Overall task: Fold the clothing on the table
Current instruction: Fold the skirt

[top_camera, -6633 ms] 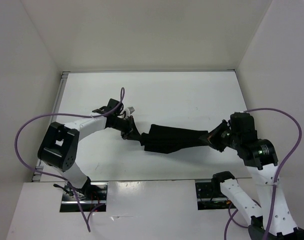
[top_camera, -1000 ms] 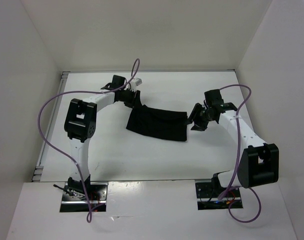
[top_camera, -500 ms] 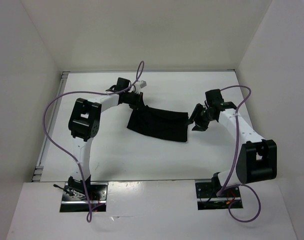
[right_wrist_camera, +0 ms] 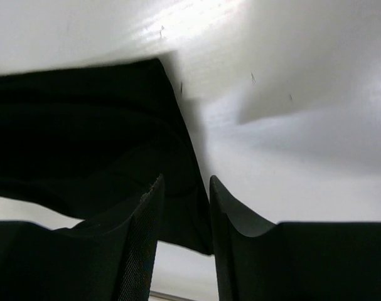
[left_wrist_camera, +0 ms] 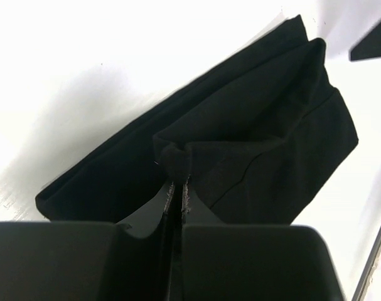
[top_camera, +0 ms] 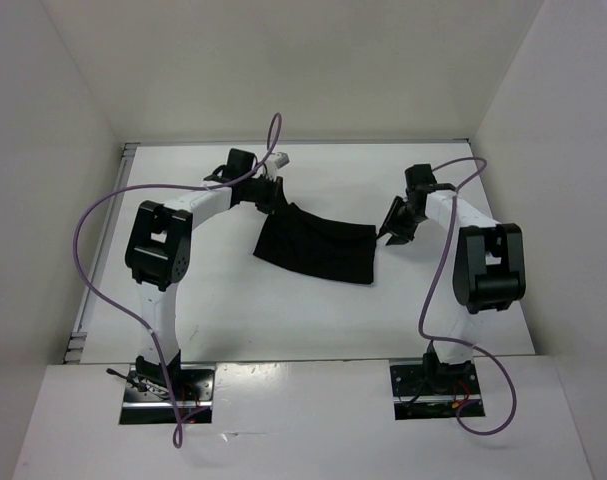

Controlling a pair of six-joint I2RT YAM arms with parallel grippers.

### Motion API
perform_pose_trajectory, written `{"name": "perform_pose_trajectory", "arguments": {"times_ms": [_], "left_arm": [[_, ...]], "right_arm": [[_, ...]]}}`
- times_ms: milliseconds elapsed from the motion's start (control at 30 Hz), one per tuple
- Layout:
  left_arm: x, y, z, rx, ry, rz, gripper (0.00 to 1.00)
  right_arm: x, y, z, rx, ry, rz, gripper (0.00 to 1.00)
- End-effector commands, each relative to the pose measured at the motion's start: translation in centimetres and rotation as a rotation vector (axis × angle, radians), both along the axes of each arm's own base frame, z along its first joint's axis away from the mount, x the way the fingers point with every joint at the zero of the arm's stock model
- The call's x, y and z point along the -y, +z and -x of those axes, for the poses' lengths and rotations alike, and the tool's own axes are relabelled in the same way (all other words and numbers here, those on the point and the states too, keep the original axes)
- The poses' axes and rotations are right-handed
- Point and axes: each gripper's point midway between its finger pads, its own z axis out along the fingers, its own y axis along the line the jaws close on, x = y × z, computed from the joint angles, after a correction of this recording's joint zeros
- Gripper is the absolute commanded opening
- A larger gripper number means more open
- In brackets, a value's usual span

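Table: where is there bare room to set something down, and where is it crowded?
Free: table strip between clothing and arm bases; strip along the back wall. Crowded: middle, where left gripper and right gripper flank the clothing.

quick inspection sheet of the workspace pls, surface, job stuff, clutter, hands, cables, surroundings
surface: white table, smooth, no stains seen
job's things: the clothing, black, lies in layers near the middle of the table, not yet a neat fold
clutter: nothing seen
left hand: shut on a pinch of the clothing at its far left corner
right hand: open at the clothing's right edge, nothing held
cables: purple cables loop loosely off both arms, none lying on the clothing
surroundings: plain white walls on three sides, nothing else seen
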Motion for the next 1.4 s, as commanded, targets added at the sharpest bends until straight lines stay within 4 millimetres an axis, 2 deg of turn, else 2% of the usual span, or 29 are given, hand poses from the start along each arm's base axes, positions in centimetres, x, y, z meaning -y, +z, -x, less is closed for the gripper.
{"name": "perform_pose_trajectory", "arguments": {"times_ms": [0, 200, 300, 367, 800, 900, 933, 967, 1000, 1067, 1133, 1167, 1200, 1300, 1367], "left_arm": [[0.1, 2.2, -0.1, 0.053, -0.011, 0.029, 0.01], [-0.4, 1.6, -0.2, 0.036, -0.002, 0.023, 0.01], [-0.8, 1.4, -0.5, 0.027, 0.007, 0.021, 0.01], [-0.7, 1.7, -0.7, 0.036, 0.007, 0.023, 0.01], [-0.7, 0.4, -0.6, -0.005, 0.017, 0.022, 0.01], [-0.7, 0.4, -0.6, -0.005, 0.017, 0.022, 0.01], [-0.7, 0.4, -0.6, -0.005, 0.017, 0.022, 0.01], [-0.7, 0.4, -0.6, -0.005, 0.017, 0.022, 0.01], [-0.7, 0.4, -0.6, -0.005, 0.017, 0.022, 0.01], [-0.4, 0.6, -0.3, -0.024, 0.010, 0.043, 0.01], [-0.5, 2.0, -0.3, -0.032, 0.018, 0.082, 0.01], [-0.8, 3.5, -0.9, -0.005, 0.026, 0.103, 0.01], [-0.8, 4.0, -0.8, -0.007, 0.033, 0.110, 0.01], [-1.8, 7.0, -2.2, 0.015, 0.092, 0.115, 0.01], [-3.2, 9.1, -3.5, 0.026, 0.148, 0.133, 0.01]], "right_arm": [[0.2, 0.7, -3.9, 0.100, 0.033, 0.016, 0.40], [-0.2, 0.1, -5.0, 0.108, 0.050, -0.001, 0.40], [-0.5, -1.6, -4.7, 0.061, 0.058, -0.019, 0.40], [-0.7, -1.8, -4.8, 0.061, 0.062, -0.029, 0.39], [-2.3, -1.8, -5.9, 0.088, 0.109, -0.096, 0.34], [-2.5, -2.5, -6.0, 0.071, 0.113, -0.106, 0.25], [-2.7, -2.2, -6.2, 0.082, 0.125, -0.112, 0.20], [-2.7, -2.7, -6.1, 0.070, 0.125, -0.112, 0.14], [-2.7, -2.4, -6.2, 0.070, 0.125, -0.112, 0.00], [-2.7, -0.7, -6.5, 0.113, 0.127, -0.113, 0.00], [-3.1, 1.5, -6.9, 0.155, 0.138, -0.114, 0.00], [-2.9, 3.3, -7.2, 0.192, 0.135, -0.103, 0.00], [-2.9, 4.3, -6.9, 0.194, 0.135, -0.103, 0.00], [-2.8, 9.5, -7.6, 0.303, 0.136, -0.096, 0.00], [-2.8, 11.8, -7.8, 0.353, 0.137, -0.096, 0.00]]}}
